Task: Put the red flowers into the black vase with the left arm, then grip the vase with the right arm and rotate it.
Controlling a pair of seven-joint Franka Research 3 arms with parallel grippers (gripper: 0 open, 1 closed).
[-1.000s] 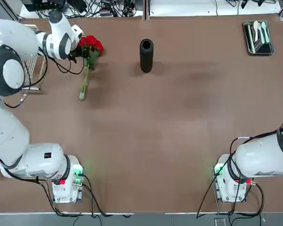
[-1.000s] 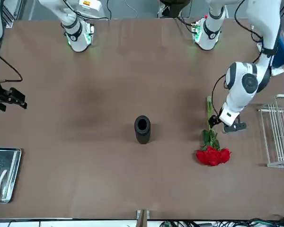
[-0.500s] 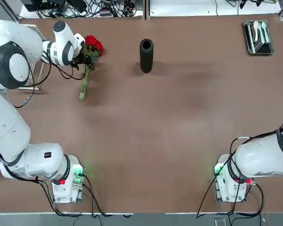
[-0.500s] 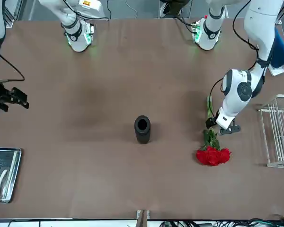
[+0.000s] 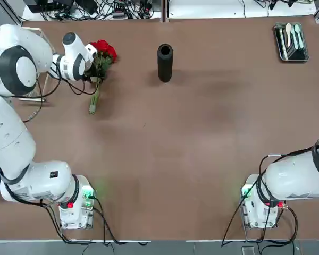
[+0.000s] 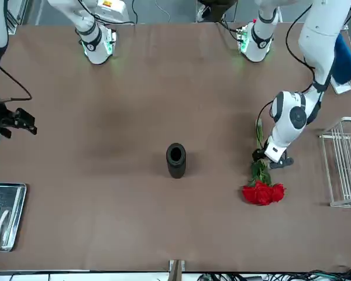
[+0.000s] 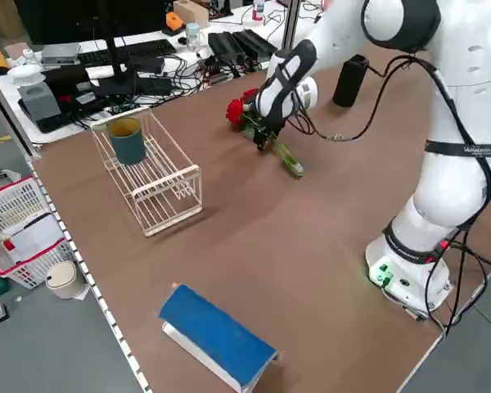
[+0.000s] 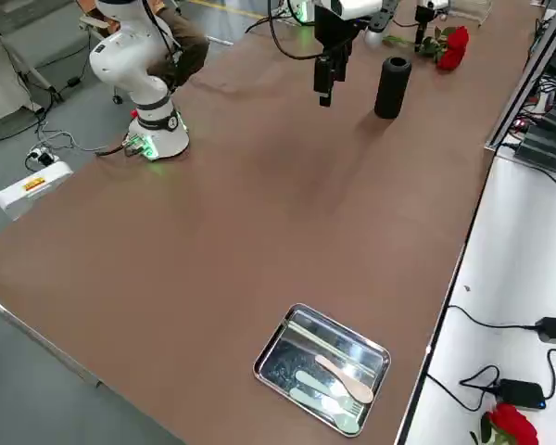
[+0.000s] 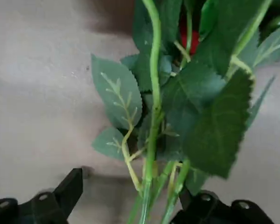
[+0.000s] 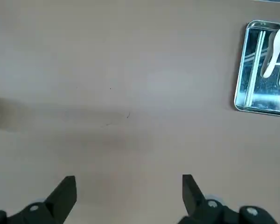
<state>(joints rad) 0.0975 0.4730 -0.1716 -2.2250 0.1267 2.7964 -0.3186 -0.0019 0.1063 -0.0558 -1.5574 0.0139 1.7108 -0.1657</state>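
Note:
The red flowers [image 5: 103,51] lie on the table at the far left, blooms [image 6: 263,193] toward the far edge and green stems [image 5: 94,98] pointing back toward the robot. My left gripper [image 5: 94,73] is low over the leafy part of the stems, open. In the left wrist view the stems [image 9: 151,140] run between its two fingertips [image 9: 133,186]. The black vase [image 5: 165,62] stands upright to the right of the flowers, mouth open [image 6: 176,154]. My right gripper [image 6: 14,120] hangs open over the right side of the table, nothing between its fingers [image 10: 128,191].
A metal tray [image 5: 282,48] with spoons lies at the far right corner. A white wire rack [image 7: 168,188] holding a teal cup [image 7: 128,140] stands left of the flowers. A blue box [image 7: 217,336] lies near the left front edge.
My left gripper has slid in and down over the stems, which now lie between its fingers, and the fingers have narrowed slightly. Flowers and vase have not moved; the right arm has moved slightly inward.

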